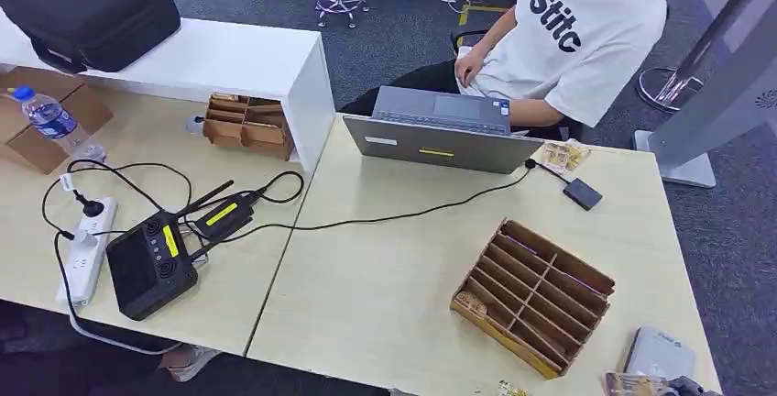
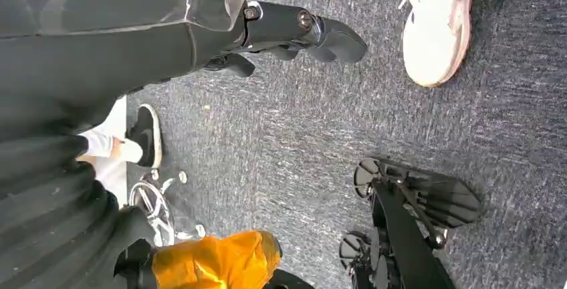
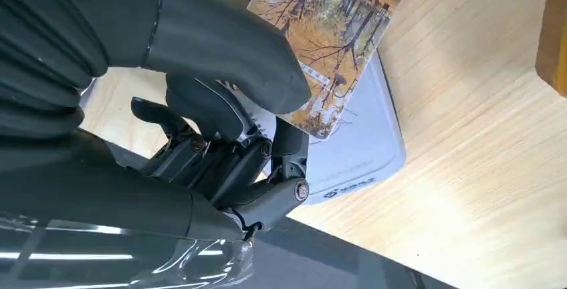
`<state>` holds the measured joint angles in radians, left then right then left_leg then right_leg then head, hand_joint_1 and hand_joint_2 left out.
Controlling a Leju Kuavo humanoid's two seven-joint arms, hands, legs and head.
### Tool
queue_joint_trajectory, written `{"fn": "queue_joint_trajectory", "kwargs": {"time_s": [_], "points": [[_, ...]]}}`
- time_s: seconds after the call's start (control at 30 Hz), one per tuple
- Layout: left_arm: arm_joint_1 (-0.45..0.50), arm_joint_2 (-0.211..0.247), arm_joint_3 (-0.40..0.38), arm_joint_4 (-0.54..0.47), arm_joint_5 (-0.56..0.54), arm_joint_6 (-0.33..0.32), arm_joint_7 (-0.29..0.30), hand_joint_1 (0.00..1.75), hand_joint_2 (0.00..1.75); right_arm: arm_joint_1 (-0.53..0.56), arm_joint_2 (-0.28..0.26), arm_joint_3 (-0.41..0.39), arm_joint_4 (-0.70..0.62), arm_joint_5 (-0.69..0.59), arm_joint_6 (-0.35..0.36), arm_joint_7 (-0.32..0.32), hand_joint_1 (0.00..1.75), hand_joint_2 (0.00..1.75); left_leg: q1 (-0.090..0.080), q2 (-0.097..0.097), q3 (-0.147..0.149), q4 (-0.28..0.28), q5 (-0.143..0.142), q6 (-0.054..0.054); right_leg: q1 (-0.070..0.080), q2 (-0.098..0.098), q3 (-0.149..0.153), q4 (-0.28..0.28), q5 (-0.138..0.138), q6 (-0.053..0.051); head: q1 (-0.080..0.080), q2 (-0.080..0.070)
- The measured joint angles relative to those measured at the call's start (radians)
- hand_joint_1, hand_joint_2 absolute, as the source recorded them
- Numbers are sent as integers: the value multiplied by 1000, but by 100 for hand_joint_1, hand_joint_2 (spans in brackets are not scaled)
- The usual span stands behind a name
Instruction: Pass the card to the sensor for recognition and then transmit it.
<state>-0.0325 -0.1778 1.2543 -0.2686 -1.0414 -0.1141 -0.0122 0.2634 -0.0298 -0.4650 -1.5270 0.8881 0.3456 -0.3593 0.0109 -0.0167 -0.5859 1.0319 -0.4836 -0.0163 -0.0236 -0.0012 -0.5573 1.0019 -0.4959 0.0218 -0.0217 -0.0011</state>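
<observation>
A card [image 3: 331, 41] printed with an autumn forest scene is pinched in my right hand [image 3: 220, 102], thumb on its face and dark fingers under it. It hovers over the flat grey sensor pad [image 3: 361, 148]; whether they touch I cannot tell. In the head view the sensor pad [image 1: 658, 352] lies at the table's near right corner, with the card [image 1: 630, 383] and my right hand [image 1: 689, 387] just at the frame's lower edge. My left hand [image 2: 294, 31] hangs beside my body over the carpet, fingers loose and holding nothing.
A slotted cardboard organiser [image 1: 533, 293] stands just left of the sensor. Farther back are a grey laptop [image 1: 440, 139], a cable and a small black box [image 1: 582, 193]. A person in a white T-shirt [image 1: 586, 29] sits behind the laptop. A controller [image 1: 151, 266] lies on the left table.
</observation>
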Motion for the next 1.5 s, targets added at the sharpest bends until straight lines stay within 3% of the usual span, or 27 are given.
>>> {"fn": "queue_joint_trajectory", "kwargs": {"time_s": [0.4, 0.53, 0.67, 0.8, 0.87, 0.9, 1.0, 1.07, 1.23, 1.5], "points": [[0, 0, 0, 0, 0, 0, 0, 0, 175, 0, 0, 1, 0, 0, 0, 0, 175, 175, 0, 0, 0, 0, 0, 0, 0, 0, 0, 0, 0, 0, 0, 0], [0, 0, 5, 0, 2, 0, -1, 0, 175, 7, -8, 2, -37, -68, -11, -37, 175, 175, 0, 0, 0, 0, 0, 0, 0, 0, 0, 0, 0, 0, 0, 0], [0, -3, 16, 0, 2, 7, -1, 0, 175, 6, -44, 2, -150, -73, -64, 0, 175, 175, -1, 0, 0, 0, 0, 0, -1, 0, 0, 0, 0, 0, 0, 0], [-1, -5, 24, 0, -16, 10, 1, 0, 175, -24, -128, 8, -267, -144, -81, 46, 175, 175, -2, 1, -2, 0, 0, 0, -2, 1, 0, 0, 0, 1, 0, 0], [-2, -5, 25, 0, -32, 5, 2, 0, 175, -77, -198, 28, -303, -207, -81, 78, 175, 175, -2, 3, -9, -1, 0, 1, -2, 3, 2, 1, 1, 1, 0, 0], [-3, -4, 25, 0, -43, 0, 5, 0, 175, -136, -232, 55, -303, -171, -79, 103, 175, 175, -1, 5, -9, -1, -1, 1, -1, 5, 2, 1, 1, 1, 1, 0], [-20, -3, 25, 0, -64, -2, 11, 0, 175, -335, -296, 214, -238, -71, -117, 205, 175, 175, -2, 15, -4, 1, 0, 1, -2, 15, -2, 0, 5, 1, 0, 0], [-25, -3, 25, 0, -68, -2, 12, 0, 175, -381, -330, 288, -218, -74, -145, 225, 175, 175, -1, 5, 1, 2, 3, 3, -2, 6, 1, 0, 5, 2, 1, 0], [-19, -2, 25, 0, -72, -2, 14, 0, 175, -432, -385, 377, -193, -84, -169, 240, 175, 175, -1, -1, -2, 2, 4, 2, -1, 1, 0, 1, 4, 2, 0, 0], [-20, -1, 25, 0, -72, -2, 14, 0, 175, -449, -416, 420, -173, -87, -169, 240, 175, 175, -1, 0, -3, 2, 2, 3, -2, 1, -1, 1, 3, 2, 0, 0]]}}
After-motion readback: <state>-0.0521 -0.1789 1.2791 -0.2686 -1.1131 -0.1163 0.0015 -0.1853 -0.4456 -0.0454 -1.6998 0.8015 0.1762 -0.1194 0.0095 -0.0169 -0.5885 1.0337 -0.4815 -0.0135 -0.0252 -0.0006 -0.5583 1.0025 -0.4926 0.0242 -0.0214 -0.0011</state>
